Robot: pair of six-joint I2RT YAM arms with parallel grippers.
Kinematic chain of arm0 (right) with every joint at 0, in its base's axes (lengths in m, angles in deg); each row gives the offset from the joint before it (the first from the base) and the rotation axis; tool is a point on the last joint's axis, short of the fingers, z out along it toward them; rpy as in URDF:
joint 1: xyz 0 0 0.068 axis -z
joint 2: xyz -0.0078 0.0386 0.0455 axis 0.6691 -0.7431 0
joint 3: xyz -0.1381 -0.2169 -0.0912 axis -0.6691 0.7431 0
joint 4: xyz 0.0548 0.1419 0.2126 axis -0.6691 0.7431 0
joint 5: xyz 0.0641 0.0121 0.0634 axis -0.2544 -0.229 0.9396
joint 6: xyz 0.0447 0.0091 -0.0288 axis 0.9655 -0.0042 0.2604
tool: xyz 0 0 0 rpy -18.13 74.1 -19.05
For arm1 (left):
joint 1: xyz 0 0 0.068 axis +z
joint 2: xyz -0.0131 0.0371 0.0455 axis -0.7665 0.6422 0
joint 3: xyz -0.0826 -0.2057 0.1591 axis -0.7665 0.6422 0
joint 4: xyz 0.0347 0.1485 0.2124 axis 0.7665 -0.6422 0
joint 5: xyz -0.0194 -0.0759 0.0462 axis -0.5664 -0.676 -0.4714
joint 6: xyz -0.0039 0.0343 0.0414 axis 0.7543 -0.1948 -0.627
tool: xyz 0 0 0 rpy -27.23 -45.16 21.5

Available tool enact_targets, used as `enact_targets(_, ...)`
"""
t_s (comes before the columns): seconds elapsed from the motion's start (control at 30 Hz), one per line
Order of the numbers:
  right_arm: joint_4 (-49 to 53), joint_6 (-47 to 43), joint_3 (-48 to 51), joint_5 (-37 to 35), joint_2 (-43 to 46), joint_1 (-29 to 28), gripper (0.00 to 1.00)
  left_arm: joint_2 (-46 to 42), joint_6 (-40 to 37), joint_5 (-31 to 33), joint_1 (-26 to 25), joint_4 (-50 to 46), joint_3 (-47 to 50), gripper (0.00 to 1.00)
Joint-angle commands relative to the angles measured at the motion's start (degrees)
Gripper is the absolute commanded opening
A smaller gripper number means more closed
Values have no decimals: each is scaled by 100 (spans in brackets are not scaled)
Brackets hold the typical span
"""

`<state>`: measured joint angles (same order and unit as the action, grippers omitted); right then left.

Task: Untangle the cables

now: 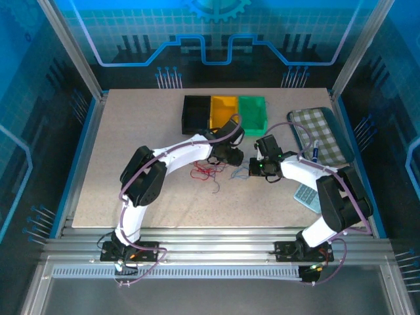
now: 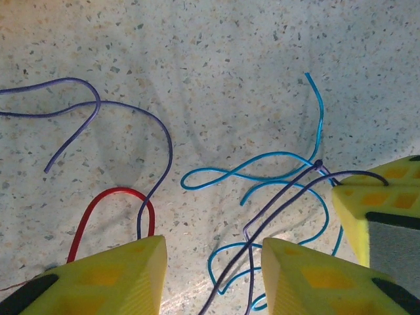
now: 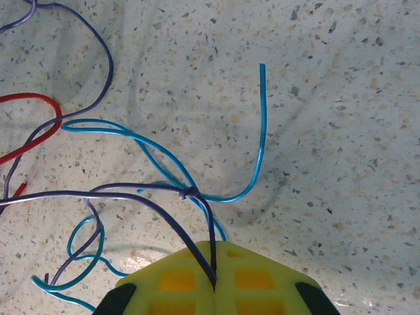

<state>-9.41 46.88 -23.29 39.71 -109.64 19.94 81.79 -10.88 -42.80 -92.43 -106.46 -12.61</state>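
Top external: both arms reach in to the middle of the table (image 1: pixel 131 131). The left gripper (image 1: pixel 226 157) and right gripper (image 1: pixel 254 168) are near each other, low over the cables (image 1: pixel 211 172). The cables lie in a loose tangle on the speckled top, just in front of a row of three bins: black bin (image 1: pixel 195 113), yellow bin (image 1: pixel 223 109), green bin (image 1: pixel 252 113). A checked pouch (image 1: pixel 321 134) lies at the right, well apart from the wires.

Left wrist: the left gripper's yellow fingers (image 2: pixel 131 275) stand apart with a clear gap and clamp nothing. The teal wire (image 2: pixel 262 157) and the dark purple wire (image 2: pixel 275 213) both cross that gap. The red wire (image 2: pixel 118 191) forms a loop just at the tip of the finger on the left of the view. A lilac wire (image 2: pixel 131 108) curves across the table, and one end drops inside the red loop. The dark purple wire runs up to the other gripper's yellow finger at the right edge.

Right wrist: the right gripper's fingers are pressed flat together, with the dark purple wire pinched in the seam between them. Just beyond the tips that wire meets the teal wire at a small knot (image 3: pixel 190 192). The teal wire's free end curves away across the table. The red and lilac wires lie at the far left, apart from the knot.
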Motion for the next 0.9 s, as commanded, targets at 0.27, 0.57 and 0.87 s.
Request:
enact_targets(0.27,-31,111,18,82,167,93,1,428,-106,113,-14,-262,24,17)
enact_targets(0.57,-5,154,1,86,231,246,1,373,92,382,4,-224,332,0)
enact_targets(0.87,15,119,40,182,250,260,2,-334,155,-7,101,476,1016,47)
